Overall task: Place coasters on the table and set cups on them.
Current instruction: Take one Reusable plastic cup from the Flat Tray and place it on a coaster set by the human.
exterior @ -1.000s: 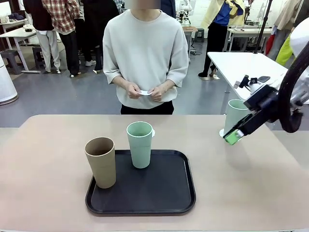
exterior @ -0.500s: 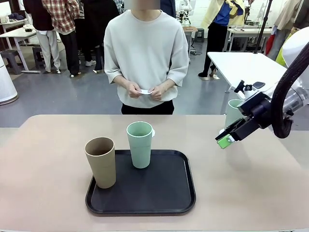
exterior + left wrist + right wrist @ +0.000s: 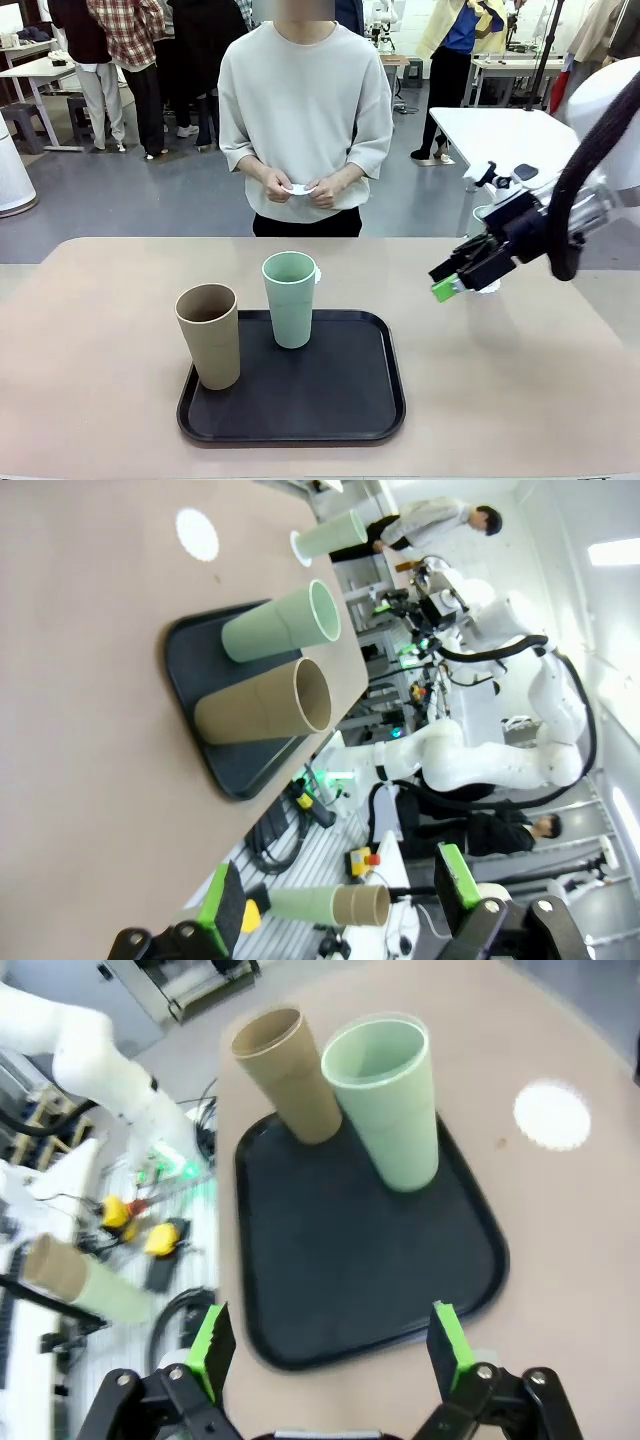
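Note:
A tan cup [image 3: 208,335] and a mint cup [image 3: 290,298] stand on the black tray [image 3: 340,400] on the table [image 3: 520,380]. A white coaster [image 3: 317,273] [image 3: 551,1113] peeks out behind the mint cup and lies bare on the table beyond the tray. Another mint cup [image 3: 335,537] stands on a coaster at the table's right side, partly hidden in the front view behind my right gripper [image 3: 443,281]. That gripper hangs open and empty just left of this cup. My left gripper [image 3: 340,900] is open, raised and far from the tray. The person's hands hold a coaster [image 3: 300,190].
The person stands at the far edge, hands close to the body. Bare tabletop lies left of the tray and along the front right. White tables and other people are in the background.
My right gripper has drawn left, away from the mint cup at the right and toward the tray. The cups, the tray and the person's hands have stayed put.

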`<state>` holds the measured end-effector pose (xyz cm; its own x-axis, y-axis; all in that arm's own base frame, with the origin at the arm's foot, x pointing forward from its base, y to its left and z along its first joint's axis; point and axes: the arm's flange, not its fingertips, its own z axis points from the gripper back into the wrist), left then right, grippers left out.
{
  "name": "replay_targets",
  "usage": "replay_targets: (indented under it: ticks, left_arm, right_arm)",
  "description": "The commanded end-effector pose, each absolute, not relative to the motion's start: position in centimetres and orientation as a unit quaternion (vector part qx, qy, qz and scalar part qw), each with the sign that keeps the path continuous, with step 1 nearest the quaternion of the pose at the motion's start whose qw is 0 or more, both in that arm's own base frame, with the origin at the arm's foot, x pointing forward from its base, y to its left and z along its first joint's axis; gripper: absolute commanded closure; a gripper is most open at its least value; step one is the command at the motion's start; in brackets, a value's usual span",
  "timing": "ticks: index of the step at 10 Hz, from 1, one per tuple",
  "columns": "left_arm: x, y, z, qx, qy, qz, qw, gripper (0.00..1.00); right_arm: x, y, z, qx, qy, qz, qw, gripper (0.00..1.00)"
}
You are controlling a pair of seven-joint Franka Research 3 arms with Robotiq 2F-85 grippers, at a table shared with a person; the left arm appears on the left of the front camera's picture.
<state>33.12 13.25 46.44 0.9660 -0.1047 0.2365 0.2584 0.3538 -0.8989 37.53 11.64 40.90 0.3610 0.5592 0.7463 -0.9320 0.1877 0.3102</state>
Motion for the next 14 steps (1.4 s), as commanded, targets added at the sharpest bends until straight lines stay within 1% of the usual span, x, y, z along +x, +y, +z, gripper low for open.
replay_targets:
  ticks: [1,4,5,8,9,10,14]
  left_arm:
    - [33.0,13.4,46.6,-0.562,-0.072,-0.113,0.816,0.00]
    - [33.0,13.4,46.6,-0.562,-0.072,-0.113,0.816,0.00]
    - [33.0,13.4,46.6,-0.562,-0.072,-0.113,0.816,0.00]
    - [33.0,13.4,46.6,-0.562,-0.072,-0.113,0.816,0.00]
    - [33.0,13.4,46.6,-0.562,-0.072,-0.113,0.816,0.00]
    - [33.0,13.4,46.6,-0.562,-0.072,-0.113,0.816,0.00]
    - [33.0,13.4,46.6,-0.562,-0.072,-0.113,0.816,0.00]
  right_arm:
    - [38.8,15.8,36.7,0.399,-0.325,0.544,0.663,0.00]
    - [39.9,18.7,34.3,0.347,-0.377,0.564,0.647,0.00]
    - [40.4,19.2,33.5,0.330,-0.379,0.570,0.650,0.00]
    - [40.9,19.8,33.1,0.328,-0.385,0.575,0.643,0.00]
    - [41.0,19.3,33.3,0.340,-0.381,0.571,0.643,0.00]
    - [40.5,19.4,33.6,0.339,-0.363,0.579,0.647,0.00]
    - [40.7,19.3,33.7,0.338,-0.364,0.578,0.647,0.00]
